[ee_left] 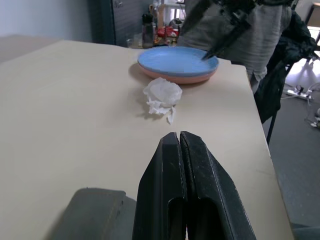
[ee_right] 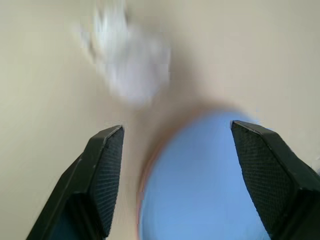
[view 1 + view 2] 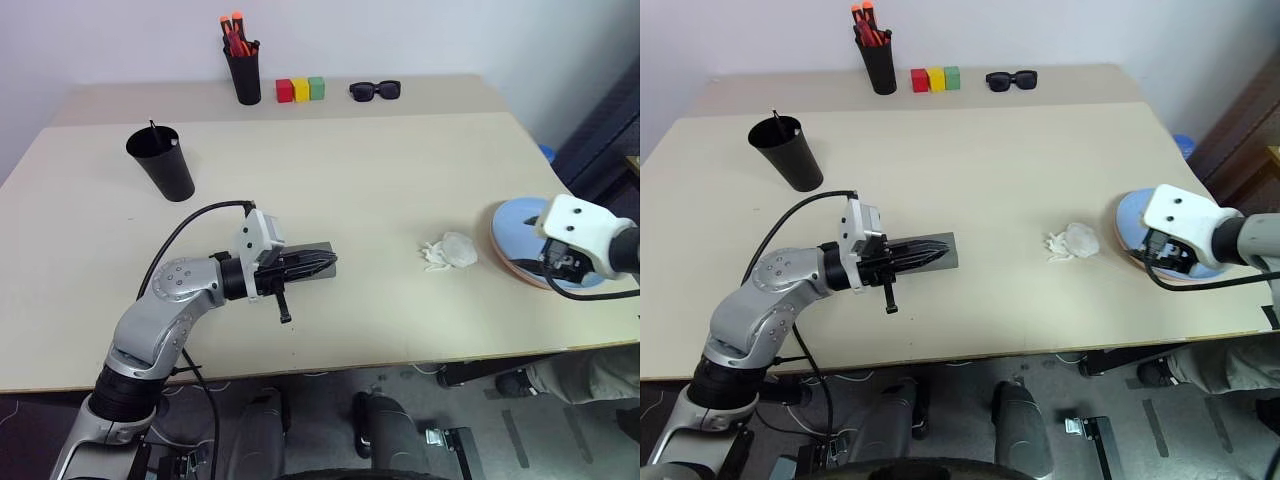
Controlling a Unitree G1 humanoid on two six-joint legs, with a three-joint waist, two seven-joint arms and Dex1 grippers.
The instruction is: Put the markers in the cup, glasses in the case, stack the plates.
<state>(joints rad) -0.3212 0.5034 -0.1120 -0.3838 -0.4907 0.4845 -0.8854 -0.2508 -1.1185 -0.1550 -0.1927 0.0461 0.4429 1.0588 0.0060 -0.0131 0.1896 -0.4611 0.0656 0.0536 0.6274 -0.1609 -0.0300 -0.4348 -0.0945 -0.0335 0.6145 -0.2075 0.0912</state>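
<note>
The light blue plate lies stacked on the salmon pink plate at the table's right edge. My right gripper hangs open just above the blue plate with nothing between its fingers. The grey case lies shut near the middle front of the table. My left gripper lies level over it, shut and empty. The wide black cup stands at the far left with a slim dark marker poking out of it. The glasses are at the back of the table.
A crumpled white tissue lies between the case and the plates. At the back stand a black pen holder with orange-capped markers, three coloured blocks and black sunglasses. A person sits past the right edge.
</note>
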